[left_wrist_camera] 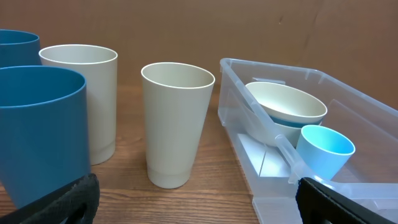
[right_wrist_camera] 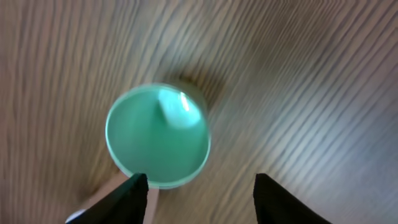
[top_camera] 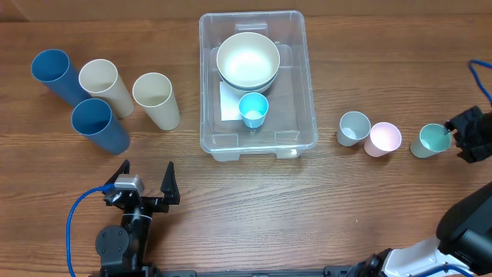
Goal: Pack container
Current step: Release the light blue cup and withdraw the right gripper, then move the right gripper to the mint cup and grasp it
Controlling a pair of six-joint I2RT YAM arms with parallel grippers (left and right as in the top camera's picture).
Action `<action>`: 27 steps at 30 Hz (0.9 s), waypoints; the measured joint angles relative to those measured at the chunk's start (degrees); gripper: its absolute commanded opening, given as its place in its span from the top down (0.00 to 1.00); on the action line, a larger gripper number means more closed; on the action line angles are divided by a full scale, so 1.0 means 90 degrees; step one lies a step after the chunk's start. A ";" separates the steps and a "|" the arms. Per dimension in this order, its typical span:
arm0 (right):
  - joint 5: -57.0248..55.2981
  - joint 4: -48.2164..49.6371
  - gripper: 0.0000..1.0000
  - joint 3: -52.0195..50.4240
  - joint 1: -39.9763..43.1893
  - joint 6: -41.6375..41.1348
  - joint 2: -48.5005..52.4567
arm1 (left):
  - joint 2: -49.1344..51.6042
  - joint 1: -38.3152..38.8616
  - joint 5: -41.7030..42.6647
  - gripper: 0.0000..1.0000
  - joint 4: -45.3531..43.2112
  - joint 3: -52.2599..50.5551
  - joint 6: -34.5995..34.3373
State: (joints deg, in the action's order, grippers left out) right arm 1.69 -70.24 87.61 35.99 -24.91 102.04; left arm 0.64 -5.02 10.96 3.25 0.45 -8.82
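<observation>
Container [top_camera: 296, 100] sits mid-table, upright. Inside it are stacked bowls [top_camera: 247, 61] at the far end, with a light blue cup [top_camera: 254, 109] just in front of them that looks tilted.

Right of the container stand a grey cup [top_camera: 354, 128], a pink cup [top_camera: 383, 139] and a green cup [top_camera: 430, 140] in a row, green farthest out. The right gripper [top_camera: 465, 135] is just beyond the green cup, jaws partly apart and gripping nothing. In the wrist view the cup's rim is at one finger [right_wrist_camera: 134, 190]; can't tell if they touch.

Left of the container are cream tumblers [top_camera: 156, 100] and blue tumblers [top_camera: 98, 125], all upright. The left gripper [top_camera: 147, 169] is nearer the table edge than the tumblers, jaws wide and empty.
</observation>
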 measured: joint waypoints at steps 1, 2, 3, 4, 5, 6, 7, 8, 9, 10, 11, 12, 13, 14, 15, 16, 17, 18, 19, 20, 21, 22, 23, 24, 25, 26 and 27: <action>0.0012 0.0197 0.44 -0.0063 0.0049 -0.0075 0.0000 | 0.0000 0.0000 0.0002 0.00 0.0000 0.0002 0.0000; 0.0041 0.0308 0.44 -0.0129 0.0051 -0.0114 0.0000 | 0.0000 0.0000 0.0002 0.00 0.0000 0.0002 0.0000; 0.0051 0.0427 0.44 -0.0211 0.0046 -0.0172 0.0000 | 0.0000 0.0000 0.0000 0.00 0.0000 0.0002 0.0000; 0.0068 0.0486 0.45 -0.0253 0.0041 -0.0209 0.0000 | 0.0000 0.0000 0.0000 0.00 0.0000 0.0002 0.0000; 0.0092 0.0617 0.45 -0.0340 0.0039 -0.0262 0.0000 | 0.0000 0.0000 0.0002 0.00 0.0002 0.0002 0.0000; 0.0095 0.0712 0.47 -0.0418 0.0041 -0.0282 0.0000 | 0.0000 0.0000 0.0002 0.00 0.0000 0.0002 0.0000; 0.0097 0.0804 0.50 -0.0491 0.0039 -0.0308 0.0000 | 0.0000 0.0000 0.0000 0.00 0.0000 0.0002 0.0000; 0.0097 0.0911 0.53 -0.0573 0.0039 -0.0345 0.0000 | 0.0000 0.0000 0.0000 0.00 0.0000 0.0000 0.0000; 0.0100 0.0993 0.56 -0.0639 0.0039 -0.0364 0.0000 | 0.0000 0.0000 0.0002 0.00 0.0000 0.0002 0.0000; 0.0102 0.1086 0.56 -0.0763 0.0039 -0.0376 0.0002 | 0.0000 0.0000 0.0000 0.00 0.0000 0.0000 0.0000; 0.0104 0.1141 0.56 -0.0872 0.0039 -0.0386 0.0002 | 0.0000 0.0000 0.0002 0.00 0.0000 0.0002 0.0000; 0.0100 0.1217 0.56 -0.0979 0.0039 -0.0396 0.0005 | 0.0000 0.0000 0.0000 0.00 0.0000 0.0002 0.0000; 0.0104 0.1304 0.60 -0.1066 0.0039 -0.0396 0.0005 | 0.0000 0.0000 0.0000 0.00 0.0000 0.0002 0.0000; 0.0102 0.1382 0.65 -0.1168 0.0039 -0.0396 0.0005 | 0.0000 0.0000 0.0000 0.00 0.0002 0.0002 0.0000; 0.0102 0.1413 0.72 -0.1234 0.0039 -0.0408 0.0010 | 0.0000 0.0000 0.0002 0.00 0.0000 0.0002 0.0000; 0.0104 0.1433 0.78 -0.1287 0.0039 -0.0425 0.0012 | 0.0000 0.0000 0.0002 0.00 0.0002 0.0000 0.0000; 0.0107 0.1464 0.81 -0.1324 0.0041 -0.0427 0.0017 | 0.0000 0.0000 0.0000 0.00 0.0000 0.0002 0.0000; 0.0107 0.1474 0.82 -0.1341 0.0039 -0.0420 0.0017 | 0.0000 0.0000 0.0002 0.00 0.0000 0.0000 0.0000; 0.0107 0.1474 0.87 -0.1343 0.0039 -0.0415 0.0017 | 0.0000 0.0000 0.0000 0.00 0.0000 0.0002 0.0000; 0.0104 0.1477 0.91 -0.1343 0.0039 -0.0418 0.0017 | 0.0000 0.0000 0.0000 0.00 0.0000 0.0000 0.0000; 0.0107 0.1479 0.95 -0.1343 0.0039 -0.0413 0.0017 | 0.0000 0.0000 0.0000 0.00 0.0000 0.0002 0.0000; 0.0107 0.1477 0.96 -0.1343 0.0039 -0.0415 0.0017 | 0.0000 0.0000 0.0000 0.00 0.0000 0.0002 0.0000; 0.0107 0.1481 0.96 -0.1343 0.0039 -0.0401 0.0017 | 0.0000 -0.0002 0.0000 0.00 0.0000 0.0002 0.0000; 0.0107 0.1491 0.96 -0.1343 0.0039 -0.0415 0.0017 | 0.0000 0.0000 0.0000 0.00 0.0000 0.0000 0.0000; 0.0109 0.1503 0.96 -0.1345 0.0039 -0.0408 0.0017 | 0.0000 0.0000 0.0002 0.00 0.0000 0.0002 0.0000; 0.0107 0.1508 0.96 -0.1343 0.0039 -0.0403 0.0017 | 0.0000 0.0000 0.0000 0.00 0.0000 0.0002 0.0000; 0.0104 0.1513 0.96 -0.1343 0.0039 -0.0401 0.0017 | 0.0000 0.0000 0.0002 0.00 0.0000 0.0002 0.0000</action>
State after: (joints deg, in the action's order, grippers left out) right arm 2.63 -56.62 75.53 36.34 -28.51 102.19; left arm 0.64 -5.02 10.98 3.25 0.47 -8.82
